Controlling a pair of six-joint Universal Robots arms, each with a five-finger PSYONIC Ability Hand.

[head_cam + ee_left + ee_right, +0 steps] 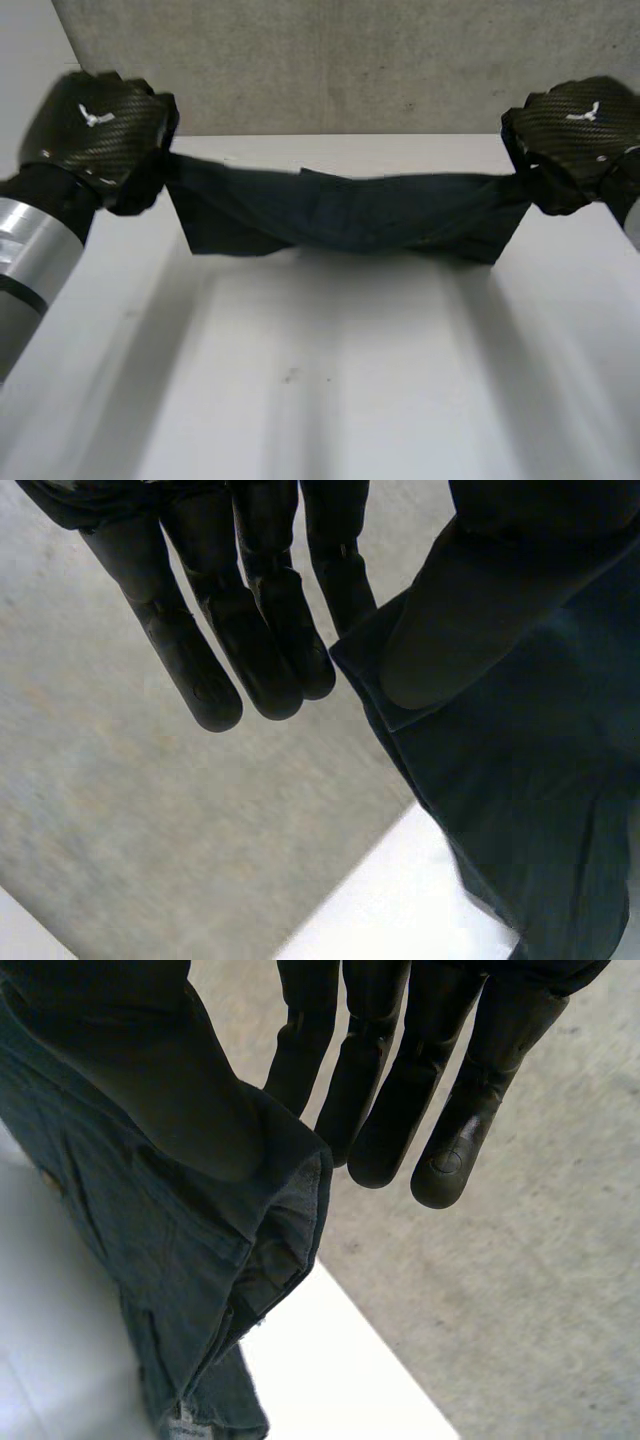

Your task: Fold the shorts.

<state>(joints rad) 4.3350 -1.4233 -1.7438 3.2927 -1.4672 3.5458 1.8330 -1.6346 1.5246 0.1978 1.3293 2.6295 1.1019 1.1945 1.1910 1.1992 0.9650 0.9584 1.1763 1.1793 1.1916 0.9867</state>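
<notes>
Sagging shorts (350,215), ends pinched against fingers (270,630)

This seems to be a robot laboratory or a test room, not a home. The desk (330,380) is plain white, and behind its far edge stands a rough grey concrete wall (350,60). Raw grey concrete (150,830) also shows beyond the desk's corner in the left wrist view. A grey metal arm (30,250) and the black carbon-weave left hand (95,125) and right hand (575,120) fit such a place.
</notes>
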